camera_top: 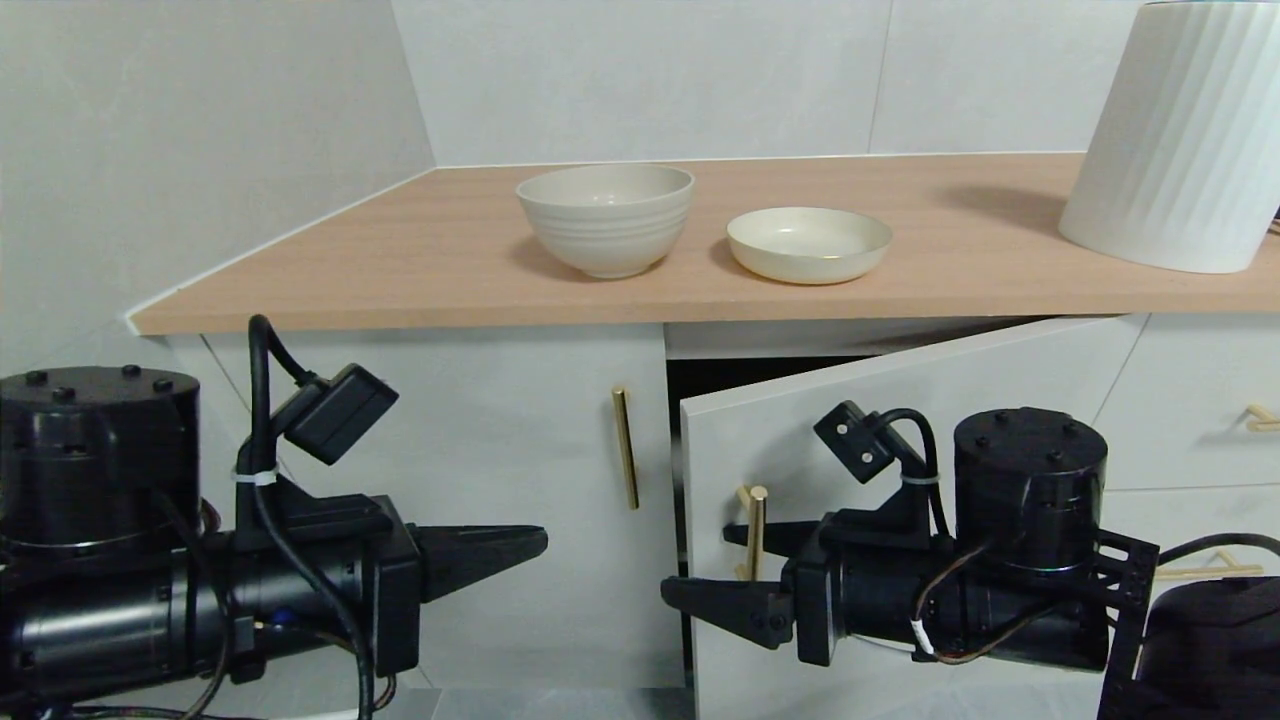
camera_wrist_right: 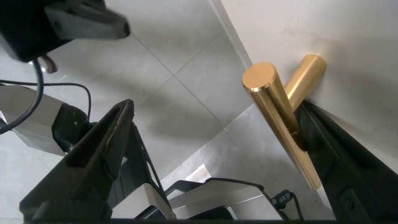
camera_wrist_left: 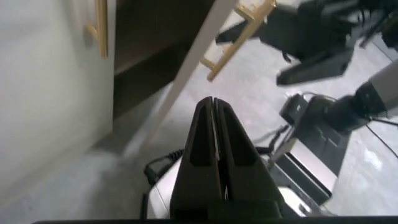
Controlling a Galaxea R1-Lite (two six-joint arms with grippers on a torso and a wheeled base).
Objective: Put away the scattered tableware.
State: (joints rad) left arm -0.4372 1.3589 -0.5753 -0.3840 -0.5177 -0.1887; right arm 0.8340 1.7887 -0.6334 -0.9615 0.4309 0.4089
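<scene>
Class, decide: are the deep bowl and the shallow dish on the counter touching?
Apart. The head view shows bare counter between the bowl and the dish.

No readable text, label, number or sign appears on anything in these views; the surfaces that show are plain and unmarked.

Narrow cupboard gap (camera_top: pixel 720 376) (half-open door (camera_top: pixel 960 380) alongside)

Wooden countertop (camera_top: pixel 400 270) carries bowl (camera_top: pixel 606 218), shallow plate (camera_top: pixel 809 243), ribbed white container (camera_top: pixel 1180 140)
</scene>
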